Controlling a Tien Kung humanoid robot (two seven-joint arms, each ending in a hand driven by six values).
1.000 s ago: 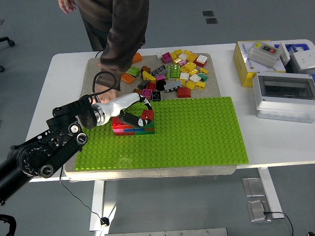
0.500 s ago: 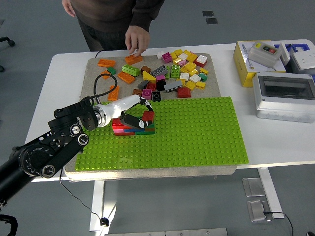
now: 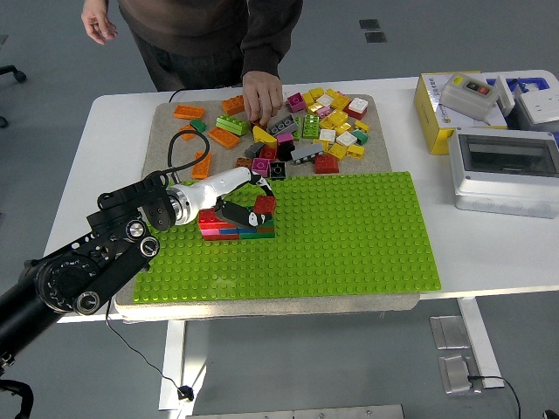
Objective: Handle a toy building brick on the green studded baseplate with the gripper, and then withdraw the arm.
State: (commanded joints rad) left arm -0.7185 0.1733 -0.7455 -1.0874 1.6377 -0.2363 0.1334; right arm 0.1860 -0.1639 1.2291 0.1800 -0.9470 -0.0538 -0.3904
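Observation:
The green studded baseplate lies on a grey mat. At its left part stands a low stack of bricks with red, blue and green layers. A small red brick sits on top at the stack's right end. My left hand, white with black fingers, reaches in from the left and curls its fingers around that red brick, with one finger above it and others in front. The brick is still on the stack. My right arm does not appear.
A pile of several loose bricks lies behind the baseplate, with orange ones at the mat's far left. A person's hand reaches into the pile. Boxes stand at the right of the table.
The person's hand moved from the mat's left side rightward into the loose pile, uncovering the orange bricks. My left hand stayed at the red brick, barely shifting.

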